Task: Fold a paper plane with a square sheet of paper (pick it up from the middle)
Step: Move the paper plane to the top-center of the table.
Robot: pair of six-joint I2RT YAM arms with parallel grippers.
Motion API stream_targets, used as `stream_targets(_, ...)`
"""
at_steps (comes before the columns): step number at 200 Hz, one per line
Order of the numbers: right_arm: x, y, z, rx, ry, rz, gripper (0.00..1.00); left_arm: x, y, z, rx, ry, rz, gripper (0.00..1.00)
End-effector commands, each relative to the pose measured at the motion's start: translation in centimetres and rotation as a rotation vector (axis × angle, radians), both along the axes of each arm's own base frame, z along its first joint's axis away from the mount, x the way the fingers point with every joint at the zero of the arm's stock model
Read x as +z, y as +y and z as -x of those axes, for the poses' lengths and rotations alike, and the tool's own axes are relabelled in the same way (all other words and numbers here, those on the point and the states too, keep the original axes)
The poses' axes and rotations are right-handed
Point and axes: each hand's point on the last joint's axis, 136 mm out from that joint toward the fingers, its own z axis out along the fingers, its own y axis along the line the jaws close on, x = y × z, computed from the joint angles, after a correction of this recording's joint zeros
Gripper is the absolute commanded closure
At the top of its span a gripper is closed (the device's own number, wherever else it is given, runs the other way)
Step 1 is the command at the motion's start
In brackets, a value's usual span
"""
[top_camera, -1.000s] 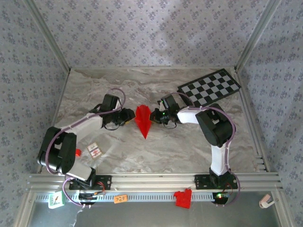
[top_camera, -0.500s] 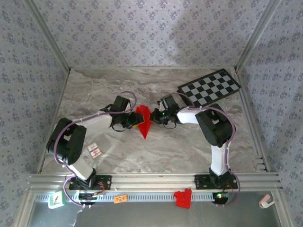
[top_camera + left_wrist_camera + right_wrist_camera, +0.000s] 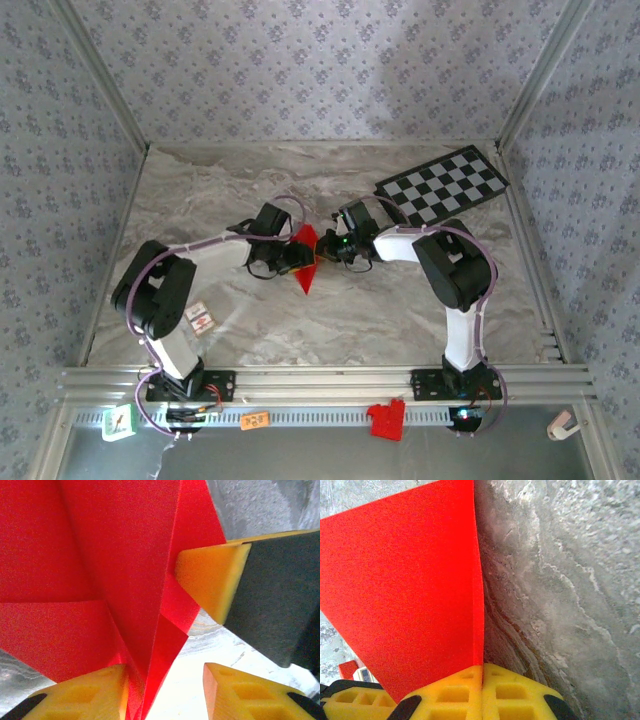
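The red sheet of paper (image 3: 306, 262) is folded into a slim pointed paper plane shape, standing on edge at the table's middle with its tip toward the near side. My right gripper (image 3: 482, 667) is shut on it, the paper (image 3: 410, 590) pinched between the yellow fingertips; in the top view this gripper (image 3: 332, 245) is at the paper's right. My left gripper (image 3: 296, 257) is at the paper's left. Its jaws are open, and the folded layers (image 3: 100, 570) come down against its left finger (image 3: 75, 697). The right arm's finger (image 3: 212, 580) touches the paper's far edge.
A black-and-white checkered board (image 3: 441, 185) lies at the back right. Small cards (image 3: 198, 317) sit near the left arm's base. A chunky red bracket (image 3: 386, 420) rests on the front rail. Patterned walls enclose the marble table (image 3: 400, 310).
The left arm has swung right, from beside the paper to right up against its left side, with its jaws a little wider. The right gripper and the paper have stayed put.
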Motion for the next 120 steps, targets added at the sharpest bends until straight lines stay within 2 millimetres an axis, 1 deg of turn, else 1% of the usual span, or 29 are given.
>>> stream_targets(1,1.4,0.6,-0.4,0.005,-0.013,-0.033,0.93,-0.2,0.1,-0.1,-0.033,-0.016,-0.070,0.59)
stream_targets(47,1.5,0.6,-0.4,0.004,-0.011,-0.037,0.93,-1.0,-0.3,0.0,-0.060,-0.019,-0.126,0.61)
stream_targets(79,1.6,0.7,-0.4,0.004,-0.010,-0.043,0.93,-1.2,-0.2,-0.3,-0.063,-0.036,-0.168,0.62)
stream_targets(120,1.7,0.7,-0.2,0.005,-0.008,-0.049,0.92,-1.6,0.1,-0.6,-0.052,-0.044,-0.207,0.68)
